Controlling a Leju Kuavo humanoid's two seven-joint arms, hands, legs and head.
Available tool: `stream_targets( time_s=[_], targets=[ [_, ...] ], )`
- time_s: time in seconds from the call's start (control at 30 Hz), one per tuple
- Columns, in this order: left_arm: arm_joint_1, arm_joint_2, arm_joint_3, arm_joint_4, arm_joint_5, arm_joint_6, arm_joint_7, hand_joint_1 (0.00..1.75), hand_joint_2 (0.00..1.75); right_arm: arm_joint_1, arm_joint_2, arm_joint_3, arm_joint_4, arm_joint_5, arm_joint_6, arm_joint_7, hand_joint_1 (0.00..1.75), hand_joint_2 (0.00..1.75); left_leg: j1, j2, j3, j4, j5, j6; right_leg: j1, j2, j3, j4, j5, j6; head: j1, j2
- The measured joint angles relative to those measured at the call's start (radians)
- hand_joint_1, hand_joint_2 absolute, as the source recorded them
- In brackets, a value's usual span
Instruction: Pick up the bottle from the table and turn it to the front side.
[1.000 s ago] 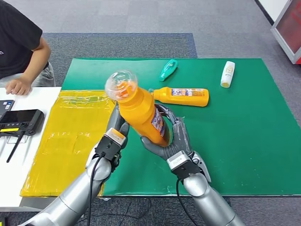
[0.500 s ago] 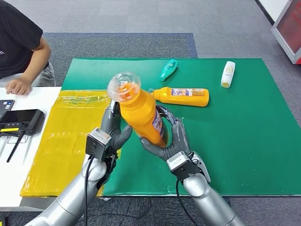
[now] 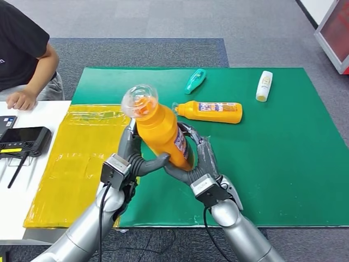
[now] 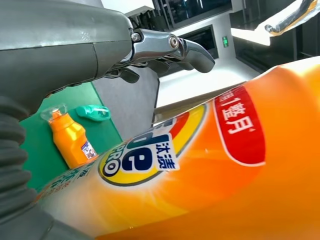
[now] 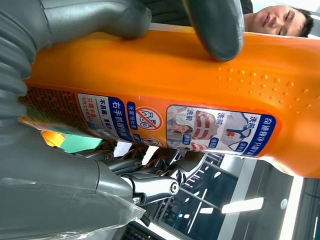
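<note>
Holding the orange bottle (image 3: 162, 134) tilted above the green bench (image 3: 288, 164), my right hand (image 3: 199, 161) grips its lower body while my left hand (image 3: 133, 158) closes fingers (image 3: 154, 162) around its middle. To turn the front label outward, I should keep one grip firm and rotate slowly, avoiding a slip.

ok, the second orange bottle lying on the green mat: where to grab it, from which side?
Grip the orange bottle mid-body, across its labelled middle, coming straight down from above. It lies flat on the mat, cap toward the robot's left, long sides free; the neck end tapers and would likely slip.
</note>
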Motion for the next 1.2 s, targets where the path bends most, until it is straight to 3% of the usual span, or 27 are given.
stream_targets(
  time_s=[0.2, 0.27, 0.33, 0.77, 0.8, 0.9, 0.93, 1.1, 1.2],
  targets=[
    [0.005, 0.0, 0.0, -0.004, -0.011, 0.016, -0.003, 1.17, 1.75, -0.006, 0.0, 0.0, 0.006, -0.001, 0.002, 0.0, 1.75, 1.75, 0.0, 0.0, 0.0, 0.0, 0.0, 0.0, 0.0, 0.0, 0.0, 0.0, 0.0, 0.0, 0.0, 0.0],
    [0.007, 0.0, -0.001, -0.007, -0.014, 0.02, -0.005, 1.63, 1.75, -0.011, 0.0, 0.001, 0.009, -0.001, 0.002, 0.0, 1.75, 1.75, 0.0, 0.0, 0.0, 0.0, 0.0, 0.0, 0.0, 0.0, 0.0, 0.0, 0.0, 0.0, 0.0, 0.0],
    [0.007, 0.0, -0.002, -0.008, -0.016, 0.023, -0.007, 1.75, 1.75, -0.016, 0.0, 0.002, 0.012, -0.002, 0.003, 0.0, 1.75, 1.75, 0.0, 0.0, 0.0, 0.0, 0.0, 0.0, 0.0, 0.0, 0.0, 0.0, 0.0, 0.0, 0.0, 0.0],
    [0.002, 0.0, -0.002, -0.011, -0.018, 0.029, -0.007, 1.75, 1.75, -0.017, 0.002, 0.008, 0.013, -0.005, 0.007, -0.004, 1.75, 1.75, 0.0, 0.0, 0.0, 0.0, 0.0, 0.0, 0.0, 0.0, -0.001, 0.0, 0.0, 0.0, 0.0, 0.0],
    [0.001, 0.001, -0.001, -0.011, -0.019, 0.03, -0.007, 1.41, 1.75, -0.017, 0.002, 0.009, 0.013, -0.005, 0.008, -0.004, 1.75, 1.75, 0.0, 0.0, 0.0, 0.0, 0.0, 0.0, 0.0, 0.0, -0.001, 0.0, 0.0, 0.0, 0.0, 0.0],
    [0.0, 0.002, -0.001, -0.011, -0.023, 0.039, -0.008, 0.1, 1.75, -0.018, 0.002, 0.009, 0.013, -0.006, 0.007, -0.005, 1.75, 1.75, 0.0, 0.0, -0.001, 0.0, 0.0, 0.0, 0.0, 0.0, -0.001, 0.0, 0.0, 0.0, 0.0, 0.0],
    [0.001, 0.002, -0.001, -0.012, -0.024, 0.042, -0.008, 0.0, 1.75, -0.019, 0.002, 0.009, 0.013, -0.006, 0.007, -0.005, 1.75, 1.75, 0.0, 0.0, -0.001, 0.0, 0.001, 0.0, 0.0, 0.0, -0.001, 0.0, 0.001, 0.0, 0.0, 0.0],
    [0.0, 0.005, 0.004, -0.015, -0.025, 0.061, -0.01, 0.0, 1.75, -0.02, 0.003, 0.011, 0.013, -0.007, 0.007, -0.006, 1.75, 1.75, 0.0, 0.0, -0.001, 0.0, 0.001, 0.0, 0.0, 0.0, -0.001, 0.0, 0.001, 0.0, 0.0, 0.0],
    [0.0, 0.005, 0.01, -0.017, -0.027, 0.063, -0.01, 0.4, 1.75, -0.02, 0.003, 0.014, 0.013, -0.007, 0.007, -0.006, 1.75, 1.75, 0.0, 0.0, -0.001, 0.0, 0.001, 0.0, 0.0, 0.0, -0.001, 0.0, 0.001, -0.001, 0.0, 0.0]
  ],
)
